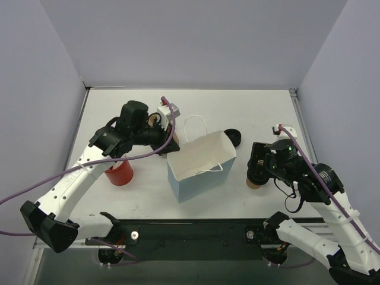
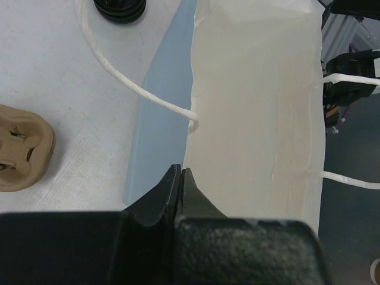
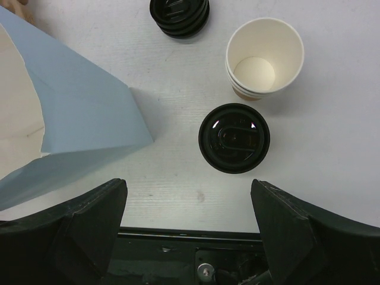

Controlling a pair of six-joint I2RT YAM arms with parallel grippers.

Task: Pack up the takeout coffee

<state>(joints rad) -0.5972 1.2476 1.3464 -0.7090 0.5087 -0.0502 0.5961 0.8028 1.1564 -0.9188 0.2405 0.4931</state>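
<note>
The brown kraft cup with a black lid (image 3: 234, 138) stands on the table, seen from above, just beyond my right gripper (image 3: 189, 190). That gripper is open and empty above it; in the top view it (image 1: 259, 172) hides most of the cup (image 1: 254, 183). The red cup (image 1: 120, 173) stands at the left, beside my left arm. My left gripper (image 2: 180, 173) is shut on the rim of the light blue paper bag (image 2: 160, 119), one finger outside and one inside. In the top view the left gripper (image 1: 166, 142) is at the bag's (image 1: 202, 163) left corner.
A stack of empty white-lined paper cups (image 3: 264, 58) stands just past the lidded cup. A stack of black lids (image 3: 179, 13) lies behind the bag (image 1: 233, 138). The tan pulp tray (image 2: 21, 148) lies left of the bag. The bag mouth gapes open.
</note>
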